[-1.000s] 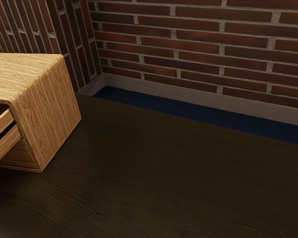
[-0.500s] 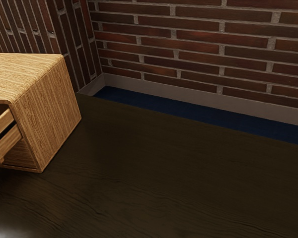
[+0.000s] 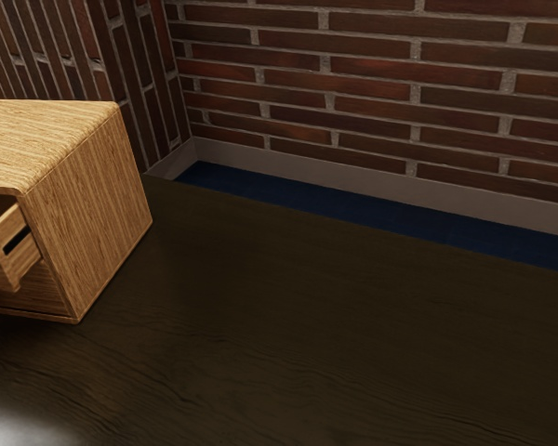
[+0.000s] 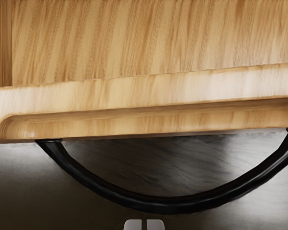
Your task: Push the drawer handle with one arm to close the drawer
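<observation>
The wooden cabinet [image 3: 88,209] stands at the exterior view's left edge, and its drawer [image 3: 11,265] still sticks partly out of the front. Seen from my hand, the drawer's front board [image 4: 149,93] runs across the wrist view with the black curved handle [image 4: 168,205] bowing out from it. My gripper [image 4: 144,224] is just off the outer middle of that bow, its two pale fingertips side by side with only a thin gap and nothing held. Whether they touch the handle I cannot tell.
The dark wooden table [image 3: 298,325] extends from the cabinet toward the exterior view's right. Behind it are a blue floor strip [image 3: 372,216] and a brick wall [image 3: 372,84]. The drawer's interior [image 4: 110,43] lies beyond its front board.
The drawer has slid further into the cabinet, toward the exterior view's right, bringing its front board into sight. A bright patch on the table at the lower left has grown.
</observation>
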